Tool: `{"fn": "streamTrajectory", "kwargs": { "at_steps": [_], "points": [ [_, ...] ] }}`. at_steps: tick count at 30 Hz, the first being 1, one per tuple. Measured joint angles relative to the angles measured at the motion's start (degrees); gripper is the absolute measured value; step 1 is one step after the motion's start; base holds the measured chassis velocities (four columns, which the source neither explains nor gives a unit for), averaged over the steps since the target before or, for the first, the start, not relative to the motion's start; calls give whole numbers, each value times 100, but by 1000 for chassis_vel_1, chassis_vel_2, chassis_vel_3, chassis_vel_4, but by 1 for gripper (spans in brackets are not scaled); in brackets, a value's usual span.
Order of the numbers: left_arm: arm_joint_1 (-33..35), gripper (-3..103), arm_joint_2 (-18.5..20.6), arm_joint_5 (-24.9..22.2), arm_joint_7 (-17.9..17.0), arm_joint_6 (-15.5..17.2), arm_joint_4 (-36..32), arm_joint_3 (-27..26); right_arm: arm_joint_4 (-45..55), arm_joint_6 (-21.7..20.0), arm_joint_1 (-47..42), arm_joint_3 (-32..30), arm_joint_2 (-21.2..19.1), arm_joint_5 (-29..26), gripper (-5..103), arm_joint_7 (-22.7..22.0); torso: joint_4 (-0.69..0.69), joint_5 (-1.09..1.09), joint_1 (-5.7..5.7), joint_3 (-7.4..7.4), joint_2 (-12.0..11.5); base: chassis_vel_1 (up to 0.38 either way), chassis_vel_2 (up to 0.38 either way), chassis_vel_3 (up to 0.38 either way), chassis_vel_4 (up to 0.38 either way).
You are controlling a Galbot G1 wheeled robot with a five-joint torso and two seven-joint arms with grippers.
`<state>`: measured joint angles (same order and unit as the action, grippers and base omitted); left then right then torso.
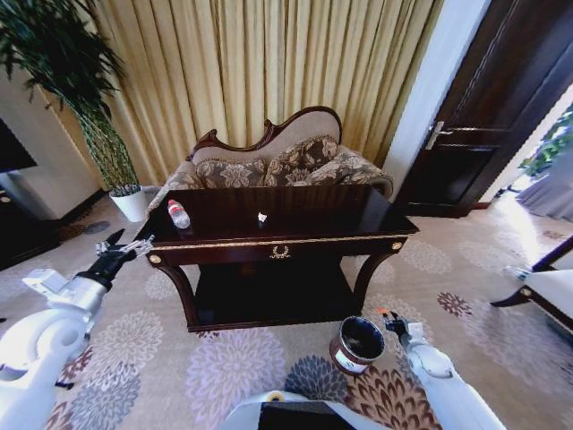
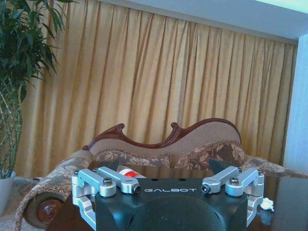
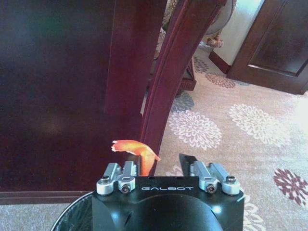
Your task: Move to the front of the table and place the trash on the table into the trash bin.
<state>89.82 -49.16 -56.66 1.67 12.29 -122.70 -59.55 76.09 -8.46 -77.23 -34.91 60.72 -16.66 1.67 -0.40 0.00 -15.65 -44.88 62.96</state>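
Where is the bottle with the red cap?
In the head view the bottle lies on the table's left end, in front of the sofa, near the left gripper.

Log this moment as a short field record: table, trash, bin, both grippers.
table: dark console table, sofa behind it
bottle: lying on the table's left end
white scrap: mid tabletop
trash bin: on the carpet by the table's front right leg
left gripper: raised near the table's left corner, open, empty
right gripper: low, just right of the bin; an orange scrap at its fingers
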Motion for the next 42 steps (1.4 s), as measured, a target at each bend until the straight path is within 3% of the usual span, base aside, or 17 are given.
{"fn": "streamTrajectory", "kwargs": {
  "at_steps": [4,5,8,11,13,35,38,42],
  "points": [
    [15,100,0,-6,5,-6,2,-21,-13,62,-3,1,-4,-12,60,-25,0,0,0,0,0,0,0,0,0],
    [15,100,0,-6,5,-6,2,-21,-13,62,-3,1,-4,-12,60,-25,0,0,0,0,0,0,0,0,0],
    [23,100,0,-11,8,-12,1,-28,-18,121,-25,-7,-8,-30,77,-44,0,0,0,0,0,0,0,0,0],
    [23,100,1,-14,9,-14,1,-30,-18,142,-35,-16,-10,-35,82,-45,0,0,0,0,0,0,0,0,0],
    [5,100,12,-28,10,-20,1,-34,7,182,-76,-50,-28,-44,99,-48,0,0,0,0,0,0,0,0,0],
    [-18,100,43,-47,52,-52,61,-5,-118,347,-188,-109,42,216,100,176,0,0,0,0,0,0,0,0,0],
    [-26,100,45,-47,55,-54,67,23,-184,513,-169,-109,62,625,100,184,0,0,0,0,0,0,0,0,0],
    [-37,100,42,-38,56,-68,73,45,-412,1119,-89,-147,79,1698,100,262,0,0,0,0,0,0,0,0,0]
  ]
}}
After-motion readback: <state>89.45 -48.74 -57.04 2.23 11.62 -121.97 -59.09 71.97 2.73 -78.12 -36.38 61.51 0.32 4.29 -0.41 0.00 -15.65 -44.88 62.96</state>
